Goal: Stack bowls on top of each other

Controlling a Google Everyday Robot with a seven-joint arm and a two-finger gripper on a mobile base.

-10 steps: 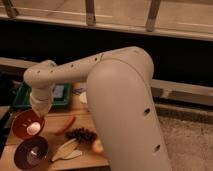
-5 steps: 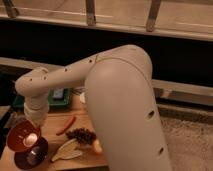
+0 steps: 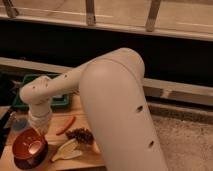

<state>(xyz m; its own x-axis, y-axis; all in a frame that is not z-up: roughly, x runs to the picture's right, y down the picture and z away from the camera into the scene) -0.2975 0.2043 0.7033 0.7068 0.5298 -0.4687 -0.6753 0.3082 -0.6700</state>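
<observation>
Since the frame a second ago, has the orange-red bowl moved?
Yes. The orange-red bowl has gone down and toward the near edge of the wooden board, onto the purple bowl; the gripper is at its rim.

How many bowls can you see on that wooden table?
2: the orange-red bowl sits in the purple bowl at the table's left end, under the claw. The arm may hide others.

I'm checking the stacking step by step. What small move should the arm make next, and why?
Probably let go and lift the gripper straight up. The round orange-red bowl already appears nested in the larger round purple bowl on the wooden table, with the gripper at its rim. A straight rise should avoid dragging the stack sideways.
</observation>
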